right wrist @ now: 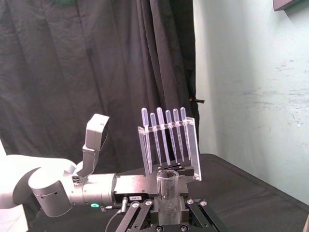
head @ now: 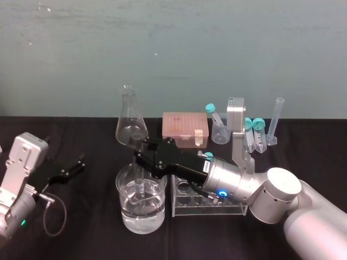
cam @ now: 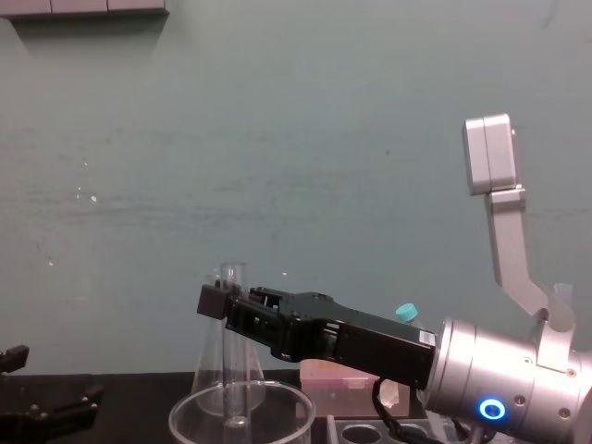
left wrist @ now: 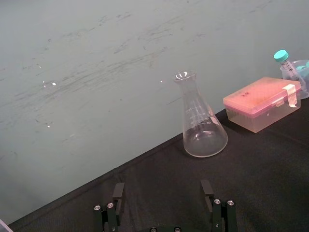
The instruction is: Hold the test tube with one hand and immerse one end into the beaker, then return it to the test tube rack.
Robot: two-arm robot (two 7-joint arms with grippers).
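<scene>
Two fingers of my right gripper (head: 140, 157) are clamped on the long clear uncapped glass test tube (cam: 231, 351). They grip it a little below its open flared lip and hold it upright. In my right wrist view the tube's round mouth (right wrist: 168, 177) sits just above my fingertips.

My right arm reaches across from the right, and the tube's lower end hangs inside the wide clear round glass beaker (head: 120, 195). The beaker stands on the black table (head: 81, 227) near the front and has water in its bottom part. The tube's tip is down near the water's surface, but I cannot tell whether it is under it.

Just to the right of the beaker, under my right forearm, stands the pale plastic test tube rack (head: 209, 207) with its rows of round holes.

My left gripper (head: 76, 163) rests low at the left of the table, well apart from the beaker. Its jaws are spread wide with nothing between them, and my left wrist view shows its black fingers (left wrist: 118, 193) standing apart.

Behind the beaker stands a conical clear glass flask (head: 130, 122). A salmon-pink rectangular box (head: 184, 125) sits to the flask's right. Farther right along the back are a small translucent plastic cup (head: 219, 132), teal-capped white tubes (head: 255, 132) and a thin graduated cylinder (head: 277, 122).
</scene>
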